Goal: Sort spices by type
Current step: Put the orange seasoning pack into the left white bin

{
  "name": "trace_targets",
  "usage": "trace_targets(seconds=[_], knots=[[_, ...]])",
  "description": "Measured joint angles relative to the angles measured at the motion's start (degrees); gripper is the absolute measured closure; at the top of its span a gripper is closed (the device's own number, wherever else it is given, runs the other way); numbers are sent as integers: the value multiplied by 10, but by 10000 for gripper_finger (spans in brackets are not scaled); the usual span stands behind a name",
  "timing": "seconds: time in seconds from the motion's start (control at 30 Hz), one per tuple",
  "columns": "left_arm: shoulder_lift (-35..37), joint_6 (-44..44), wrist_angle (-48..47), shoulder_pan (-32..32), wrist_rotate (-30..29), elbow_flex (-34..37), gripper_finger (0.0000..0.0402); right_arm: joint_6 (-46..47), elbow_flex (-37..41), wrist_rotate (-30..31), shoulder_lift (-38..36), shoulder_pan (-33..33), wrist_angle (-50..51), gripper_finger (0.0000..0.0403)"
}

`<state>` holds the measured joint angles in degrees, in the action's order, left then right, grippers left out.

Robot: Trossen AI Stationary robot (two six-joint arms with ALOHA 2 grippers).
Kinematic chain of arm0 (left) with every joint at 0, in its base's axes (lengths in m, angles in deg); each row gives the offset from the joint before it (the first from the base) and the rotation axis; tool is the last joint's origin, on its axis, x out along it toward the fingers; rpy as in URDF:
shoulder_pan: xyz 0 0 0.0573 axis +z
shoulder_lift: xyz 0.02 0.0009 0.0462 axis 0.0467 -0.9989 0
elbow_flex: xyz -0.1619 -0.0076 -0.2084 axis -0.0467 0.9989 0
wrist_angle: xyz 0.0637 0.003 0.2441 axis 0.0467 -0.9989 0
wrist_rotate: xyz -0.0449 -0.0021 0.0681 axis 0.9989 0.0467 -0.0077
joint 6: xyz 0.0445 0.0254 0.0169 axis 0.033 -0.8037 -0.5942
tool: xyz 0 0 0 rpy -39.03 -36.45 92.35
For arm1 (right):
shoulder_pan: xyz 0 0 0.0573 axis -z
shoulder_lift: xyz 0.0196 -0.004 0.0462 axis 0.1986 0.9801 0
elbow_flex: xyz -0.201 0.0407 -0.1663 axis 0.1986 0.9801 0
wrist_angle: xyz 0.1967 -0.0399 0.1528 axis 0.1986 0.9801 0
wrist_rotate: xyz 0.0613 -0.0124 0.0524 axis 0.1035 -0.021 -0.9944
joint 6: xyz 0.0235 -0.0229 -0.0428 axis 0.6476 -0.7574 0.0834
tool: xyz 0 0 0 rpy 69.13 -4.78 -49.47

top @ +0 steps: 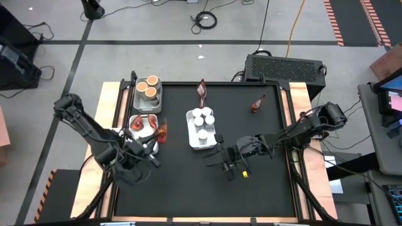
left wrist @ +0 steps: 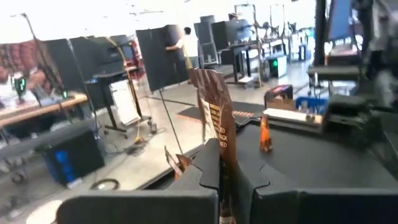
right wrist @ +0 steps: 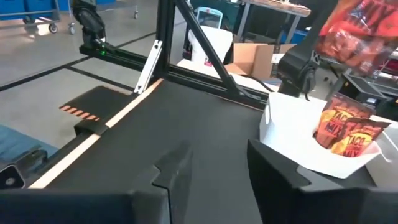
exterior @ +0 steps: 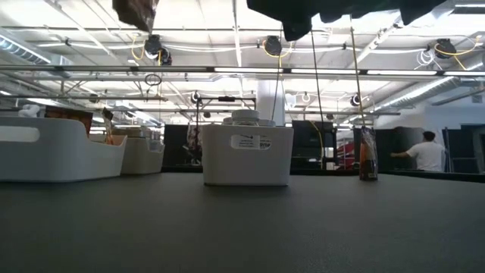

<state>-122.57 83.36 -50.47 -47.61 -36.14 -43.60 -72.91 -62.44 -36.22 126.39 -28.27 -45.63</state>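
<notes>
Fingers of the left gripper (left wrist: 227,180) pinch a reddish-brown crinkly packet (left wrist: 214,118) by its lower part; in the high view it hangs beside the white rectangular tray of like packets (top: 134,119), not yet over it. Right gripper (right wrist: 214,171) waits over bare black worktop (top: 251,188), fingers spread and empty.

Sorted so far: orange-topped round tubs (top: 148,86) in the far-left tray, white-capped little jars (top: 202,119) in the centre tray. Two loose packets remain on the worktop, one at the far edge (top: 201,91), one toward the right (top: 257,103).

Risks, as judgement:
- the held packet stands tall and limp; it may swing or slip from a low grip;
- released now, it would likely land on the rim or beside the tray;
- packets already in the tray stand high, so a low approach could knock them out.
</notes>
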Motion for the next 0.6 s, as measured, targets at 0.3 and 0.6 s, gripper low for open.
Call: trace_targets(seconds=[0.3, 0.6], knots=[[104, 161, -233, 116, 159, -34, 392, 0, 0, 0, 0, 1, -2, 257], [167, 236, -448, 331, 496, -47, 392, 41, 0, 0, 0, 10, -2, 257]])
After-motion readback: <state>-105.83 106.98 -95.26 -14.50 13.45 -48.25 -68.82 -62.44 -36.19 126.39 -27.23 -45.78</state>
